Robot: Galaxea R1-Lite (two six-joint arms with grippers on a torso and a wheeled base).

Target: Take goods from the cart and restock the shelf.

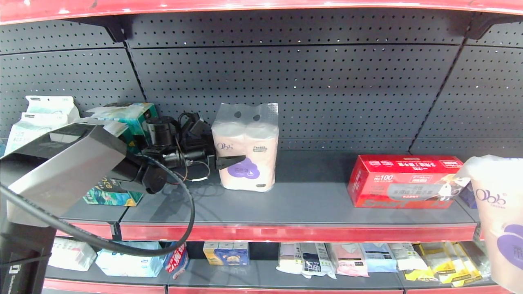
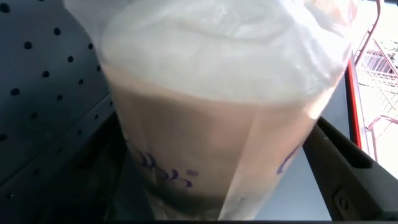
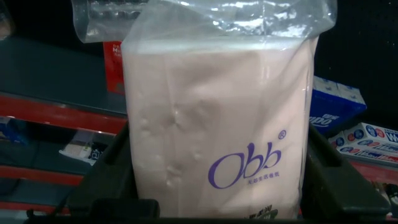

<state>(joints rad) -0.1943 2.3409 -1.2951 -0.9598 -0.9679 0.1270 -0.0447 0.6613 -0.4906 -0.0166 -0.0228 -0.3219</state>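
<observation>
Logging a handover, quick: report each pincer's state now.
Left pincer: open at the toilet paper pack standing on the shelf.
Right pincer: closed on a second toilet paper pack, held in front of the shelf.

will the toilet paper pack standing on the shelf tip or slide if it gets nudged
The toilet paper pack stands upright, taller than wide, so a high push would likely tip it. Its plastic wrap looks slick, so it may slide on the shelf.

White, purple-printed pack (image 1: 245,151); red box (image 1: 402,181)
</observation>
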